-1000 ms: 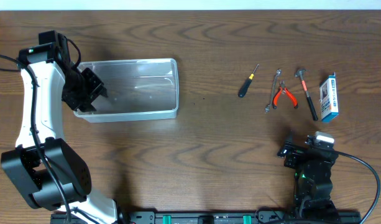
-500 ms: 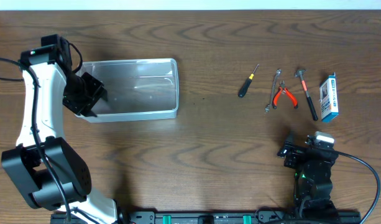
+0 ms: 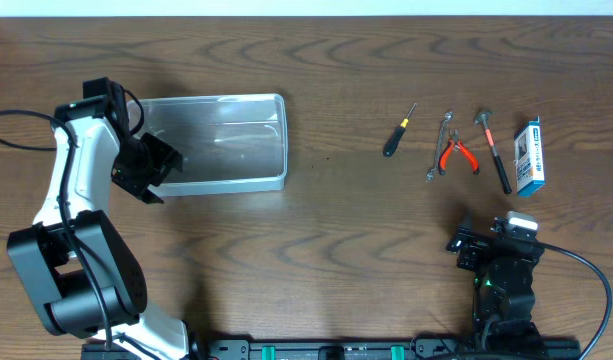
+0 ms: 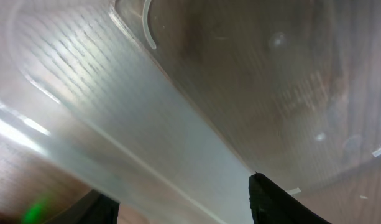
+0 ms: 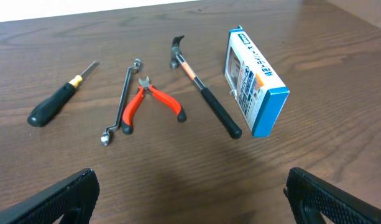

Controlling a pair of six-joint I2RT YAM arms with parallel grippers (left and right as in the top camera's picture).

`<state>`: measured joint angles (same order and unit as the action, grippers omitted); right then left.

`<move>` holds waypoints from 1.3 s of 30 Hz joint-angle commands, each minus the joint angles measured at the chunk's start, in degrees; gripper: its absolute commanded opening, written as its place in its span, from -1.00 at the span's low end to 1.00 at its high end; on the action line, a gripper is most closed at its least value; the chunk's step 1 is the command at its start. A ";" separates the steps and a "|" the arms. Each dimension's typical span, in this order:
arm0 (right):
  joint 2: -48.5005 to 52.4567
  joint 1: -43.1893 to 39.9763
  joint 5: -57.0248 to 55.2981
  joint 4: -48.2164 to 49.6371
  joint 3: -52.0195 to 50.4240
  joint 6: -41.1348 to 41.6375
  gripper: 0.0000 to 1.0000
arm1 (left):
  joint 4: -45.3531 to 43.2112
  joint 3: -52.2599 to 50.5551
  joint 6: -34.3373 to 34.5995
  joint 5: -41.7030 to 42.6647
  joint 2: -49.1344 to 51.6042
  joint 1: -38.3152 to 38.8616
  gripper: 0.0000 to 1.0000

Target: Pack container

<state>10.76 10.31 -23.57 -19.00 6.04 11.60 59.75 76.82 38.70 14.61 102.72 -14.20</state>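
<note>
The container (image 3: pixel 231 140) looks light, thin-walled and slick, and its rim seems the firmest hold. The left gripper (image 3: pixel 149 170) is spread at its left end, and the right gripper (image 5: pixel 190 186) is spread too.

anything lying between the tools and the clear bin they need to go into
Nothing visible does. Only bare table lies between the container and the screwdriver, the nearest tool. The left gripper sits at the container's end farthest from the tools, off that path.
</note>
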 commanded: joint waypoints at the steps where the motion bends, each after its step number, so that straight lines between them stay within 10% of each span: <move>1: 0.00 0.48 -0.15 0.00 -0.17 0.79 0.98 | -0.66 -0.92 1.05 -0.94 0.26 -0.26 0.18; 10: 0.00 0.48 -0.13 0.00 -0.17 0.79 0.99 | -1.77 -0.92 1.05 -0.87 0.26 -0.24 0.15; 22: 0.00 0.48 -0.13 0.00 -0.17 0.79 0.98 | -1.81 -0.92 1.09 2.67 0.26 0.74 -0.55; 39: 0.00 0.48 -0.13 0.00 -0.17 0.79 0.99 | -1.86 -0.92 4.26 4.48 0.26 8.59 -0.56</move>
<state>10.76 10.31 -23.57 -19.03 6.04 11.60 57.98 76.14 41.43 18.31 102.72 -6.74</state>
